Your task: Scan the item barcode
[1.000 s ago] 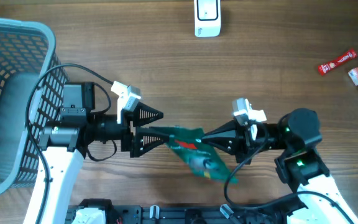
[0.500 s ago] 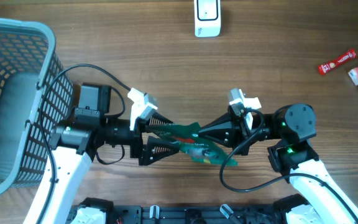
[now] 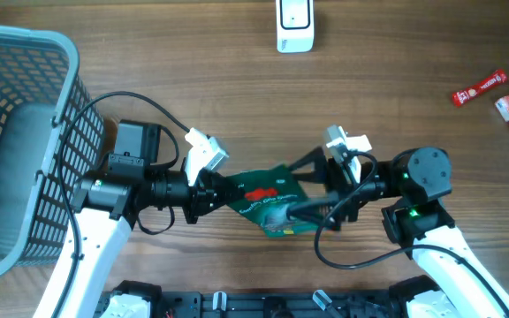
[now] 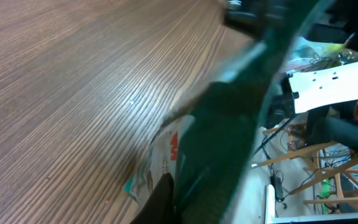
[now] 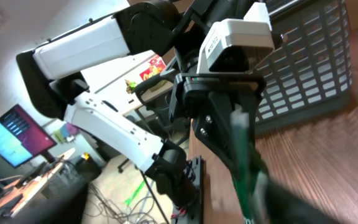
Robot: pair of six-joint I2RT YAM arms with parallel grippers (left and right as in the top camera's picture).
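Green foil marks the snack packet (image 3: 268, 196), which hangs above the wooden counter (image 3: 148, 53) in the gap between the two arms, near the robot's own edge. Its long axis runs nearly left to right, the right end dipping a little toward the robot. The left arm (image 3: 140, 190) has its jaws clamped tight on the packet's left edge. The right arm (image 3: 414, 181) faces it with jaws spread wide, one finger on the far side of the packet's right end and one on the near side, neither visibly pressing it. The grip therefore appears to belong to the left jaws alone. In the left wrist view the packet (image 4: 241, 106) is a blurred green band close to the lens, with a white and red printed patch lower down. No barcode can be made out in any view. The white scanner (image 3: 294, 25) stands at the far edge of the counter, well apart from the packet and almost straight beyond its right half. The coming move probably turns on that line: the left arm would carry the packet away from the robot toward the scanner, code side facing it, once the right jaws back clear. A grey basket (image 3: 25, 132) sits at the left.
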